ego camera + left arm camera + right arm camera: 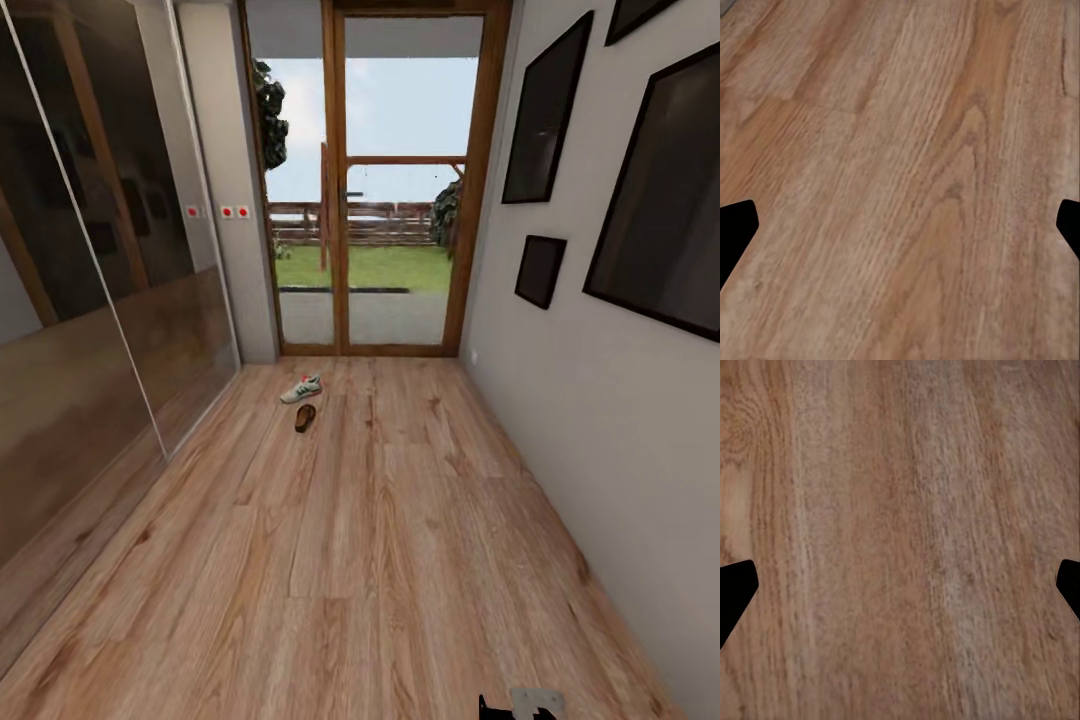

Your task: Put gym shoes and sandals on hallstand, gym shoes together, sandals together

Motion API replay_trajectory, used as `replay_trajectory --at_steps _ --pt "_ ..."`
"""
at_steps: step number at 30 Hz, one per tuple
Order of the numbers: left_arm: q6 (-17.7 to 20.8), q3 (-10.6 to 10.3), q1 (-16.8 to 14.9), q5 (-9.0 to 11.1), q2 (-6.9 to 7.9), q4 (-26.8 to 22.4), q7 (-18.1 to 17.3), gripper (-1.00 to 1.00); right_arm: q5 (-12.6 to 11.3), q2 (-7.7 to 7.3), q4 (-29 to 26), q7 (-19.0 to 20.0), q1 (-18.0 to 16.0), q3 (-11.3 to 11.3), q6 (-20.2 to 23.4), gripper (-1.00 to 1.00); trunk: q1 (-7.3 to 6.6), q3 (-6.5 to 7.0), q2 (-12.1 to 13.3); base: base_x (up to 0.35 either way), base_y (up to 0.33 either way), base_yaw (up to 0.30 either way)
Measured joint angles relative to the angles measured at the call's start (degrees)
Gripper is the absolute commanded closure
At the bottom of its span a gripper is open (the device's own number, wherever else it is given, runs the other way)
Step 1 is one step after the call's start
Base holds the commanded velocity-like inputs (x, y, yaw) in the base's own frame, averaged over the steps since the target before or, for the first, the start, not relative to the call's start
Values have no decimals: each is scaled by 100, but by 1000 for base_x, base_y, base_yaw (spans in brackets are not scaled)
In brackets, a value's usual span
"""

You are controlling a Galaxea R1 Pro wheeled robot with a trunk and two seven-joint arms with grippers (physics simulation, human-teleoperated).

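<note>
Far down the corridor floor (pixel 380 560), near the glass door, lies one cream-white gym shoe (pixel 301 388) with green stripes. A dark brown sandal (pixel 305 417) lies just in front of it, a little apart. Both are far from me. The hallstand is out of view. In the left wrist view my left gripper (pixel 900 232) is open, its black fingertips (pixel 735 236) wide apart over bare wood planks. My right gripper (pixel 900 592) is open in the same way, with only floor between its fingertips (pixel 735 596).
Glossy sliding wardrobe doors (pixel 90 330) line the left side. A grey wall (pixel 560 400) with dark picture frames (pixel 545 110) runs along the right. A wood-framed glass door (pixel 375 200) closes the far end. A bit of my own arm (pixel 520 705) shows at the bottom edge.
</note>
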Motion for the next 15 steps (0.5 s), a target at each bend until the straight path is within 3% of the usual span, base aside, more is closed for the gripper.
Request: replay_trajectory --at_steps 15 --pt "0 0 0 0 0 0 0 -100 4 0 0 0 0 2 0 -100 0 0 0 338 0 0"
